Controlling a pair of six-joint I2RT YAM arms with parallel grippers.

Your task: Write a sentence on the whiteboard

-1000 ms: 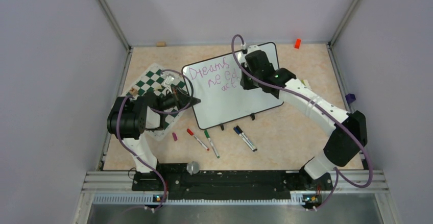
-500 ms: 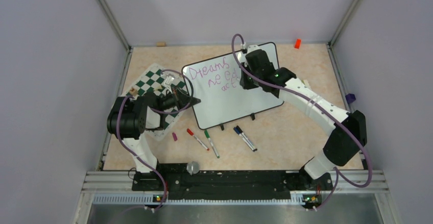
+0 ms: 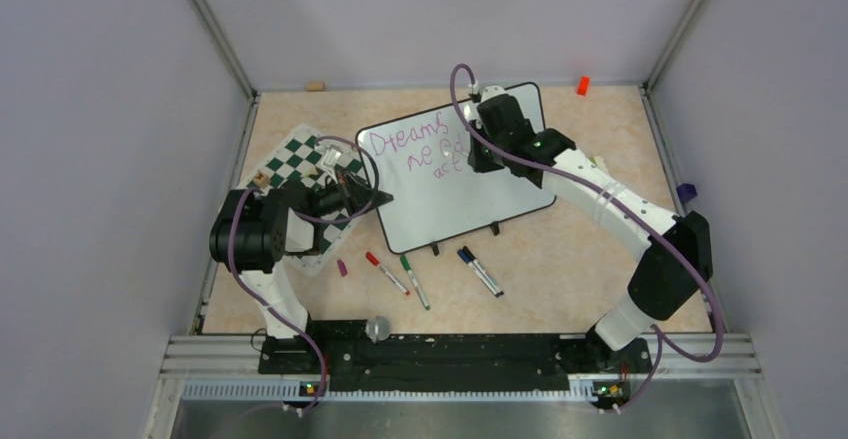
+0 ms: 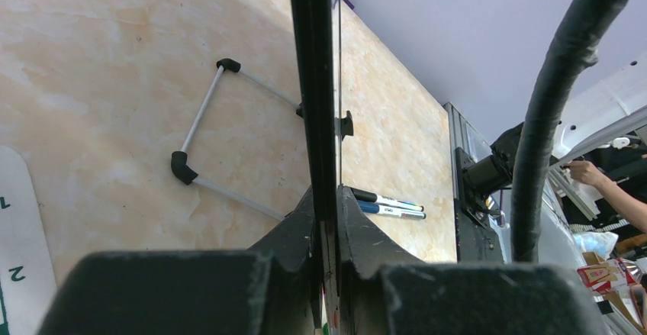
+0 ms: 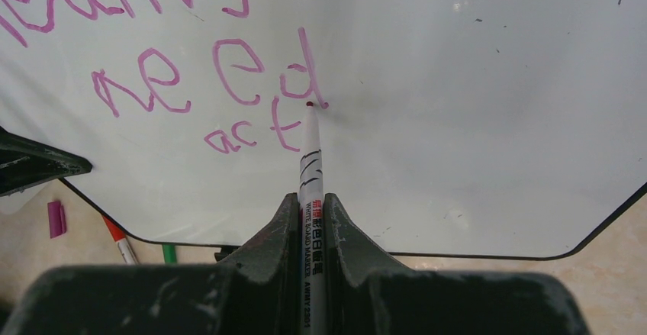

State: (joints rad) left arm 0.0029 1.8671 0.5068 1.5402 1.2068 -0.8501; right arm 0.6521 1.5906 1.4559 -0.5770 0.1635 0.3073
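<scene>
Smearing is my first worry. My right pincer [image 5: 309, 207] is clamped on the marker [image 5: 311, 159]. The nib sits straight ahead of the jaws and looks to be touching the whiteboard [image 5: 488, 83] at the foot of the "d", just right of the "t" in "act". The sentence [image 5: 175, 83] lies ahead and to the left of that pincer: "Dreams", then "need", then the unfinished third line. If I drag the nib sideways without lifting, I judge it would streak through the "d" or run the next letter into the "t". Pressing too hard could also push the thin barrel back between the jaws.

My left pincer [image 4: 324, 205] is closed on the board's black frame [image 4: 311, 83], which runs edge-on straight out from between its jaws. That hold looks narrow. A hard push from the nib might pivot the board on its feet [image 3: 495, 229] or slip it out of the grip, and the line would wander. Spare markers [image 3: 480, 271] lie just beyond the left pincer, off to its right, and a shifting board could knock them.
</scene>
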